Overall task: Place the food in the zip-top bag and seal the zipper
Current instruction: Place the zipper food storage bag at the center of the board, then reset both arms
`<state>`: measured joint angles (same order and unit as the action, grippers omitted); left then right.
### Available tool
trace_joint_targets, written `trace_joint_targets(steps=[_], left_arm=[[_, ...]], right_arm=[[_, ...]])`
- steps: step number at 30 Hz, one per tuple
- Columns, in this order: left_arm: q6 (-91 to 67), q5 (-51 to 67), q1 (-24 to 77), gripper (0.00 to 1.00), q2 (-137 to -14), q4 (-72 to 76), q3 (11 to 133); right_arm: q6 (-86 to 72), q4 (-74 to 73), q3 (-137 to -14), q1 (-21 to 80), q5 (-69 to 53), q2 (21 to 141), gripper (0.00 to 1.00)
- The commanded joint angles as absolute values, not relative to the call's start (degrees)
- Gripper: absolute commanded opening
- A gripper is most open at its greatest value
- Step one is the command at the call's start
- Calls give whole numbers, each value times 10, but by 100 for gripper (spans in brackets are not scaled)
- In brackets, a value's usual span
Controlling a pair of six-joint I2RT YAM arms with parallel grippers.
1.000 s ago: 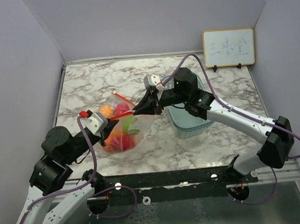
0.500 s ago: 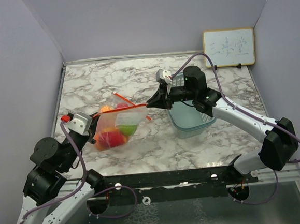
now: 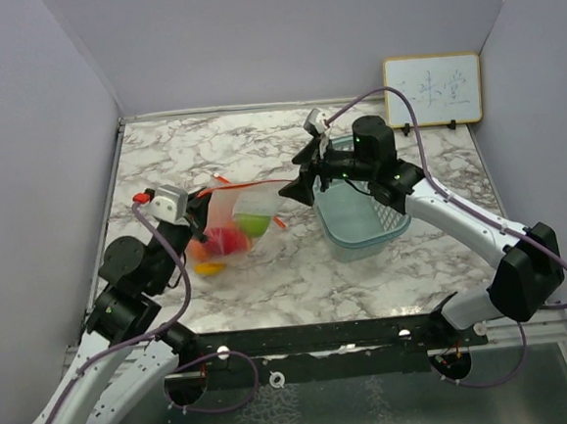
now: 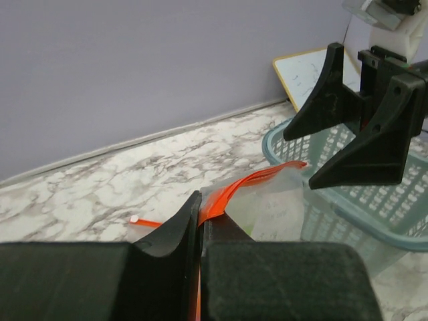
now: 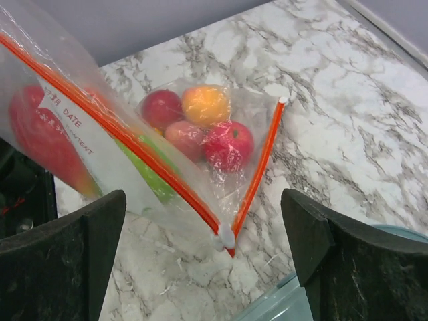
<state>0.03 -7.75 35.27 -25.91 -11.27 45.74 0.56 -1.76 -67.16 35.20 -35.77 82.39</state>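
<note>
One clear zip-top bag (image 3: 237,223) hangs from my left gripper and another lies on the marble behind it, with the food (image 3: 229,239) inside them. In the right wrist view a red apple (image 5: 160,107), an orange fruit (image 5: 205,105), a pink piece (image 5: 229,144) and a green piece (image 5: 144,170) show through the plastic. The orange-red zipper (image 3: 252,186) runs from my left gripper to a free right end. My left gripper (image 3: 200,203) is shut on the zipper's left end (image 4: 221,197). My right gripper (image 3: 305,179) stands open, its fingers wide either side of the white slider (image 5: 225,235). Two orange strips meet in a V at that slider.
A teal lattice basket (image 3: 368,227) stands right of the bags, under the right wrist. A small whiteboard (image 3: 432,89) leans against the back wall at the far right. Grey walls close in the table on three sides.
My right gripper has opened and let go of the zipper. My left arm has swung back with the zipper's end; the bag has shifted.
</note>
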Motion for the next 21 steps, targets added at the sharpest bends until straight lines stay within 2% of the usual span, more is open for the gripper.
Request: trace_joint_targets(steps=[1,3,4,8,9,10,14,21], left_arm=[[-66,-91,352,0,-332,52,467],[-98,-136,352,0,-357,87,460],[-121,-167,352,10,-368,99,456],[-165,-237,352,93,-419,72,472],[-170,-240,352,98,-432,55,480],[-173,-239,352,99,-443,41,487],[-174,-228,352,99,-451,12,491],[-159,-239,352,99,-395,-46,480]], right_arm=[[-64,0,-670,352,-254,785,99],[-79,-1,-664,352,-202,769,99],[-88,-5,-663,352,-172,765,99],[-113,-38,-671,352,-106,761,99],[-118,-48,-674,352,-98,762,99],[-121,-56,-675,352,-90,763,99],[-144,-56,-667,352,-60,764,99],[-159,-53,-662,352,-44,760,99]])
